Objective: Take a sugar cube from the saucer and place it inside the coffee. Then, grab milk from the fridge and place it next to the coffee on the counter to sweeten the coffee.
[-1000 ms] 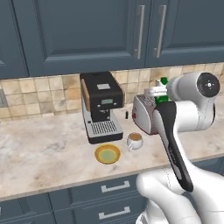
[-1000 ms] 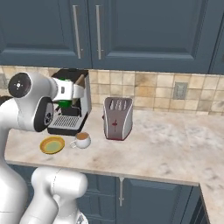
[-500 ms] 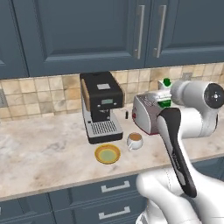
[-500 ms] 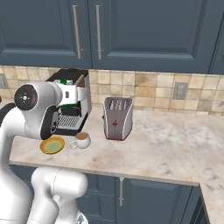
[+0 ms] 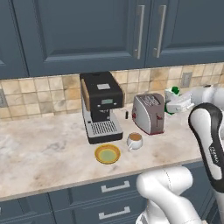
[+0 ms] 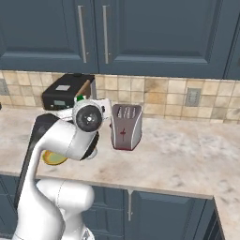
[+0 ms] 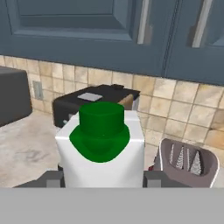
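Milk (image 7: 101, 151) gripped by hand (image 7: 101, 179); coffee (image 5: 135, 140) holds brown liquid.

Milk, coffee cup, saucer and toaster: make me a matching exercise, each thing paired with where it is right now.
Things:
1. milk
2. coffee
3. saucer
4. toaster

Places:
A. on the counter, in front of the coffee machine
B. held in the hand, above the counter
C. standing by the tiled wall, right of the coffee machine
D. between the saucer and the toaster

Pairs: 1-B, 2-D, 3-A, 4-C
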